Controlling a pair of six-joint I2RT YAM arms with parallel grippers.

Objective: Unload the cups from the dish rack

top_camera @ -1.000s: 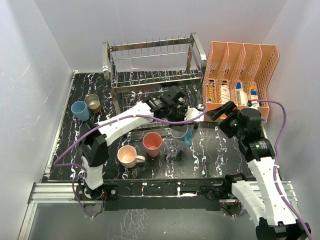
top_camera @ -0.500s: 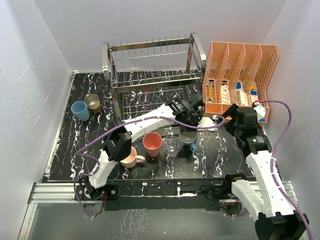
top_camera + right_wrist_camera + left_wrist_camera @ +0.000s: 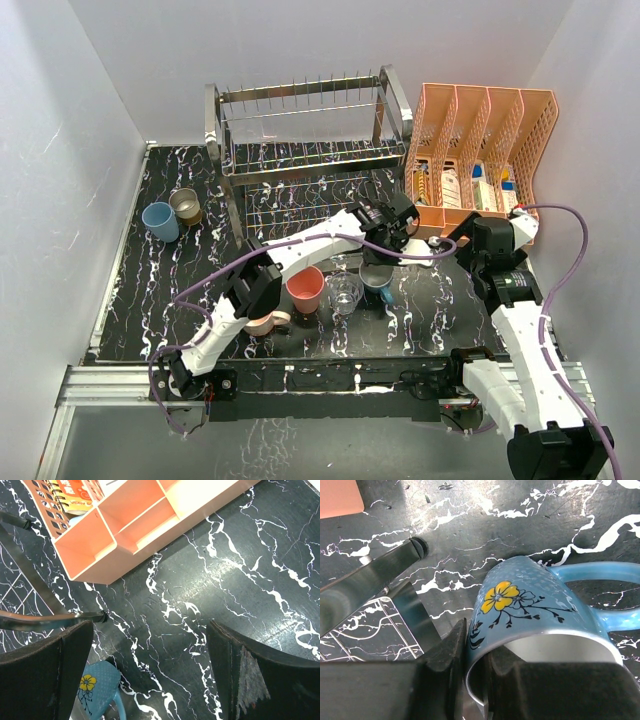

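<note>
Nearest the arm bases, around 6 o'clock, a pale pink mug (image 3: 266,322), a salmon tumbler (image 3: 305,287) and a clear glass (image 3: 345,292) stand close together on the table (image 3: 440,300). Just past the glass, toward 4 o'clock, is the teal mug (image 3: 535,605). The left end effector (image 3: 472,647) pinches its rim, jaws narrow, one finger inside and one outside. The mug sits low, though I cannot tell whether its base touches the table.

Over the last second the left arm has lowered this mug toward the table. The right end effector (image 3: 150,630), jaws wide and holding nothing, has drawn back toward 3 o'clock.

Farther off at 9 to 10 o'clock, a light blue tumbler (image 3: 160,220) and a tan cup (image 3: 185,205) stand side by side. At 12 o'clock the dish rack (image 3: 300,150) shows no cup, with an orange organiser (image 3: 480,130) at 2 o'clock. Setting down and releasing the mug looks like all that is left.
</note>
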